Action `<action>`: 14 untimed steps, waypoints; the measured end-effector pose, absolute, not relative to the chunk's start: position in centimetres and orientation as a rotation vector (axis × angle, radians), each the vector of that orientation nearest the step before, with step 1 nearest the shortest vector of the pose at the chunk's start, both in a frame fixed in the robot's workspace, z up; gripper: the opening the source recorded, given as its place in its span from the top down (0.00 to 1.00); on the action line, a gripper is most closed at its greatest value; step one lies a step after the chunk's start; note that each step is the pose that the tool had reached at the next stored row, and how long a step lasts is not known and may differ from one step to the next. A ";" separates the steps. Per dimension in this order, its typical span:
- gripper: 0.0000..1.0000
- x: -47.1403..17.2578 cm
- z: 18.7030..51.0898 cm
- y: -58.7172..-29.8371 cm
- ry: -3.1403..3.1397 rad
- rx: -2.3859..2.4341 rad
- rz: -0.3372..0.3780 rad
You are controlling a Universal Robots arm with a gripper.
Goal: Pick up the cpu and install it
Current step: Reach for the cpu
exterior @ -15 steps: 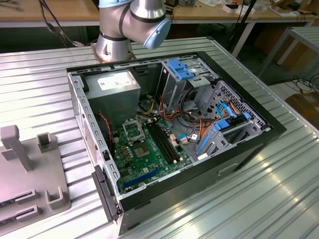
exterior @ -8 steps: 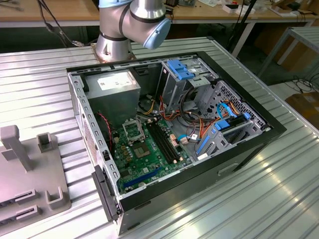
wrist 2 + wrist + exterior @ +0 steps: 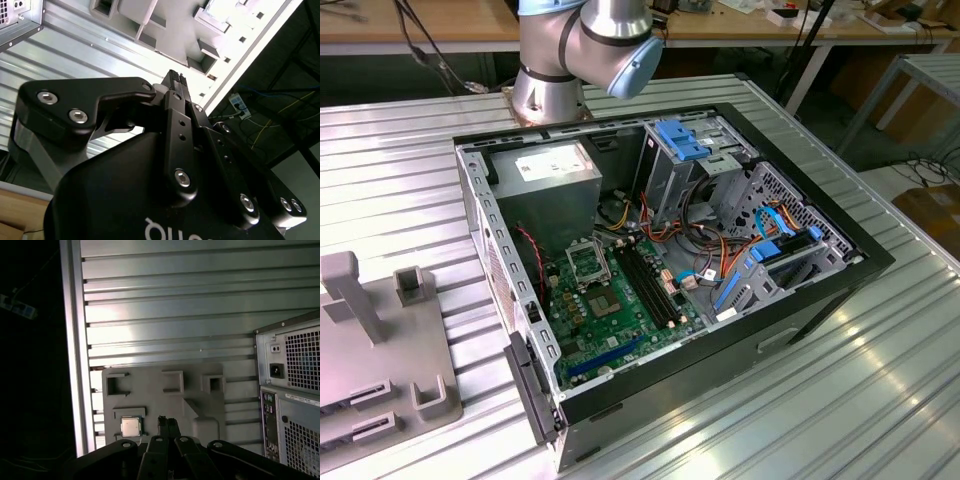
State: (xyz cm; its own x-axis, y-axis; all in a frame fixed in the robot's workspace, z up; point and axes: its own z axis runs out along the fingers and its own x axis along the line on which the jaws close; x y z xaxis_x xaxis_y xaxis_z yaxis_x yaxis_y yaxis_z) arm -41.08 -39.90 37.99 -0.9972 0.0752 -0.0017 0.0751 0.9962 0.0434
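Grey plastic forms the holder tray (image 3: pixel 390 350) at the exterior view's left, standing on the ribbed metal table (image 3: pixel 880 400) just beside the open computer case (image 3: pixel 800 330). Its recesses seem shaped to keep parts seated where the arm can find them. Further toward the exterior view's right, inside the case, the motherboard's socket (image 3: pixel 588 262) lies facing up, ready to take a chip, and it looks empty. The exterior view gives the case's inside. The first wrist view gives the tray's top face instead. There the cpu (image 3: pixel 131 426) lies flat in a recess, silver side up, then the gripper (image 3: pixel 167 422) hangs near it without touching, then comes the case's rear panel (image 3: pixel 295 365). In the second wrist view the gripper (image 3: pixel 175 77) is seen close up, pinched together on nothing.
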 end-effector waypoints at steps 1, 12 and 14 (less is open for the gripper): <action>0.88 -41.3 38.0 -39.9 3.135 0.118 0.068; 0.88 -42.3 37.9 -40.0 3.135 0.118 0.068; 0.88 -42.4 37.9 -40.0 3.135 0.118 0.068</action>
State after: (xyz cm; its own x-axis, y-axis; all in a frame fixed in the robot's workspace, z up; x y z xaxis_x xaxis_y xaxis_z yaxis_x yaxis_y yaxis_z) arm -42.45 -40.02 37.91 -0.9972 0.0751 -0.0017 0.0749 0.9962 0.0435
